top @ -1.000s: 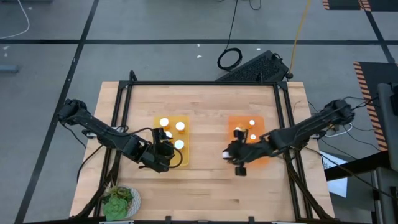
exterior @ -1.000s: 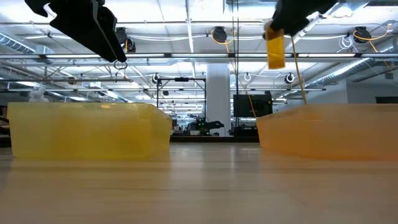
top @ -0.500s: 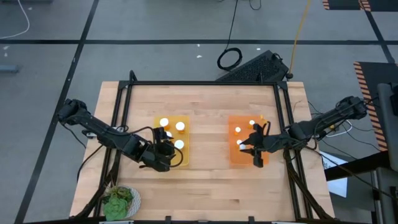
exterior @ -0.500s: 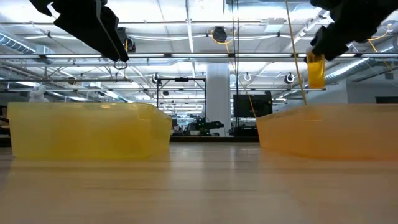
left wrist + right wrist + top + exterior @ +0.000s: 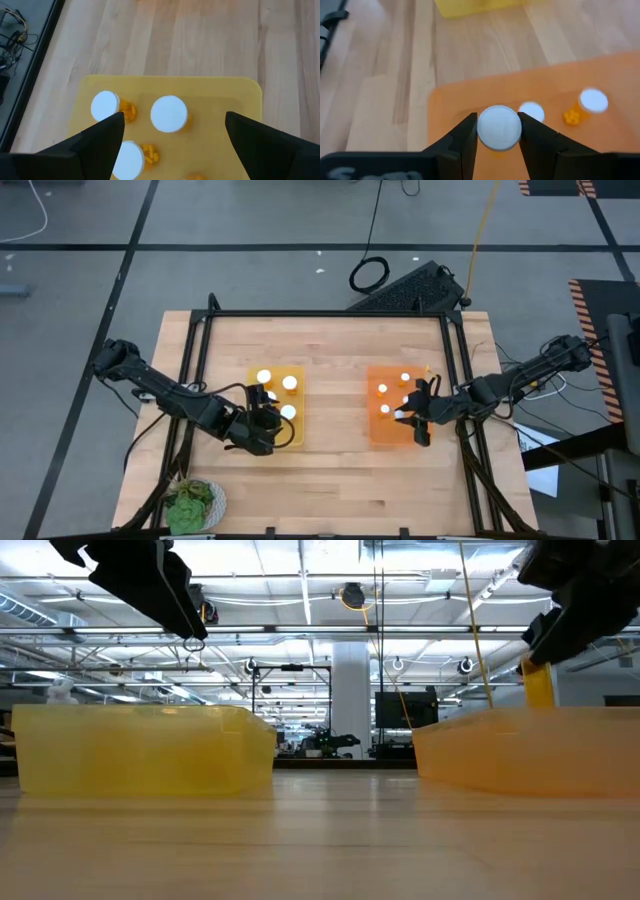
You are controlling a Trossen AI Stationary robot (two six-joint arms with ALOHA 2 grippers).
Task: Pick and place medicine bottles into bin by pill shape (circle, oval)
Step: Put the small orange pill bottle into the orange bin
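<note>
From above, the wooden table [image 5: 330, 470] carried a yellow tray [image 5: 277, 406] on the left and an orange tray [image 5: 396, 416] on the right. The right gripper [image 5: 410, 412] hung over the orange tray's right half, pinching a white-capped bottle [image 5: 401, 416], with four more bottles [image 5: 406, 379] standing in the tray's far part and middle. The left gripper [image 5: 268, 420] hovered over the near part of the yellow tray, among several white caps [image 5: 264, 378]. A plant on a white plate [image 5: 194, 504] sat at the near left corner. No writing could be read on any bottle.

At table height, the held bottle [image 5: 538, 687] hung upright, its long axis vertical, its base dipping just behind the orange tray's [image 5: 530, 752] rim. The yellow tray [image 5: 140, 750] stood to the left with the left arm dark above it.

Through the left wrist camera, the left gripper's [image 5: 174, 135] fingers [image 5: 100, 137] were spread wide and held nothing, above three white caps [image 5: 169, 114] in the yellow tray [image 5: 220, 100].

Through the right wrist camera, the right gripper's [image 5: 499, 128] fingers [image 5: 462, 137] pressed both sides of the bottle's white cap [image 5: 499, 127], cap facing the camera. Two of the other bottles [image 5: 593, 101] stood in the orange tray [image 5: 465, 100] beyond it.
</note>
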